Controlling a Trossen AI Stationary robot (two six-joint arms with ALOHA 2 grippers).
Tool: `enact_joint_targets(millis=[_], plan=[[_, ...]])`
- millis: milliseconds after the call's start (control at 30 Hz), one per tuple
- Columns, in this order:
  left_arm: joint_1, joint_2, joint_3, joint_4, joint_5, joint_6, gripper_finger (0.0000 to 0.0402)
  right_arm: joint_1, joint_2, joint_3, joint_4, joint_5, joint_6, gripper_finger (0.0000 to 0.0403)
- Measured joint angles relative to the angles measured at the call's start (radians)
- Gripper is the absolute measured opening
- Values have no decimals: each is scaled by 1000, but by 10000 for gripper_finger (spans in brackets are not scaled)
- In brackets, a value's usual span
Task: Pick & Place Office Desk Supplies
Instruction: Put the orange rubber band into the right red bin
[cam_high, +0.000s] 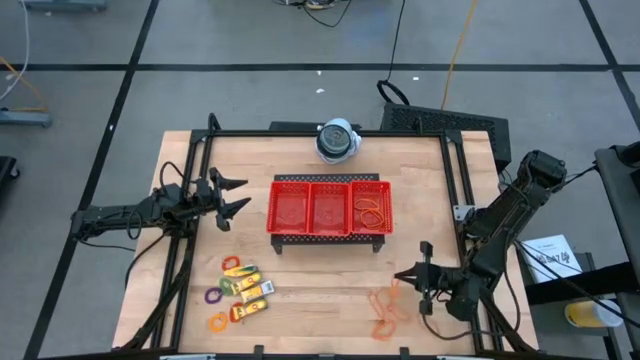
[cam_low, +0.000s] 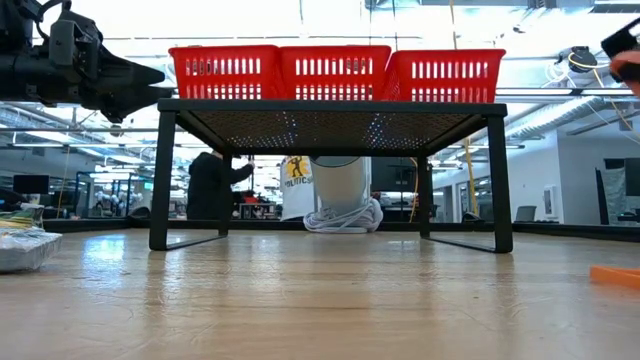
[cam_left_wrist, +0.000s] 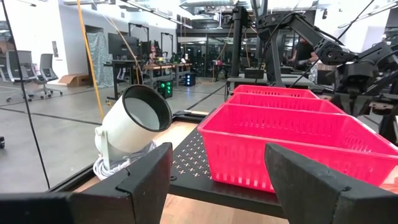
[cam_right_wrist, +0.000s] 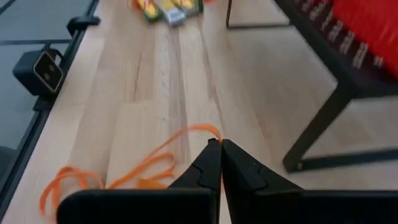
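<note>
I see my right gripper (cam_right_wrist: 221, 144) pressed together over the orange rubber bands (cam_right_wrist: 143, 167) near the worktop's (cam_high: 320, 290) front edge, my left gripper (cam_high: 232, 197) spread beside the red tray (cam_high: 329, 209).

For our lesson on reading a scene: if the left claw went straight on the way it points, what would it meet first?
Probably the near wall of the red three-compartment mesh tray: the open left claw faces it at tray height, though depth is unclear.
</note>
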Motion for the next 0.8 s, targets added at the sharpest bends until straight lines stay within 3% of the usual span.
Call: enact_joint_targets(millis=[300, 500, 600, 800], plan=[[0, 0, 0, 0, 0, 0, 267, 0, 0, 0, 193, 80, -263, 0], [0, 0, 0, 0, 0, 0, 267, -10, -1, -27, 439, 124, -510, 0], [0, 0, 0, 0, 0, 0, 267, -34, -3, -63, 641, 109, -657, 0], [0, 0, 0, 0, 0, 0, 267, -129, -14, -135, 1021, -30, -974, 0]])
